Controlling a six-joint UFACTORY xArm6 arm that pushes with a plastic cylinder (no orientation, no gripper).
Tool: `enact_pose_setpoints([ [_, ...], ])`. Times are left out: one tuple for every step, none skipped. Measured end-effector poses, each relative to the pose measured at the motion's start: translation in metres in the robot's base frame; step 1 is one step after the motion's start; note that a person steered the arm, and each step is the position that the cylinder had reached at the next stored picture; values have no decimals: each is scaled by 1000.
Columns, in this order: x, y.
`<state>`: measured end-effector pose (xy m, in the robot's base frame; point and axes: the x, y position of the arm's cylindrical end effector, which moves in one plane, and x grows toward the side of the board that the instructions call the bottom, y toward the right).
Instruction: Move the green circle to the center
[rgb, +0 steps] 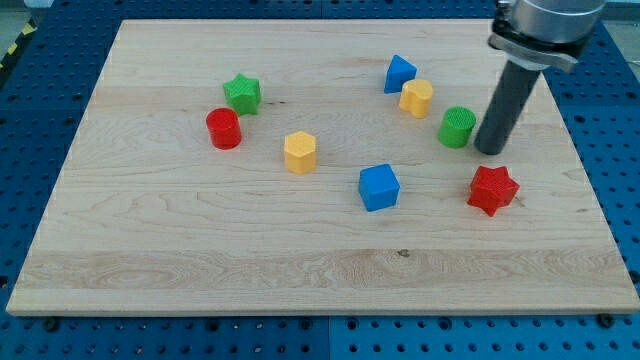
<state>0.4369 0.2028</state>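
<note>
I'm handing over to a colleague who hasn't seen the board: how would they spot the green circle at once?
Start at the wooden board's right half, where my tip stands. The green circle sits just to the view's left of it, below and right of a yellow block. It is a short round cylinder, unlike the green star far to the left.

The green circle (457, 127) is a short green cylinder with ribbed sides. It stands upright on its flat base on the wooden board, in the board's right half and toward the view's top, clearly to the right of the board's middle. Its round top face is level and unobstructed. My tip (490, 150) rests on the board just beside it on the view's right; whether the two touch cannot be told from this view.
</note>
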Motion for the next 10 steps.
enact_pose_setpoints([
  [-1,12],
  [-13,12],
  [-18,11],
  [-18,-3],
  [-18,-40],
  [-18,-70],
  [-20,-97],
  [-34,-117],
  [-58,-136],
  [-80,-159],
])
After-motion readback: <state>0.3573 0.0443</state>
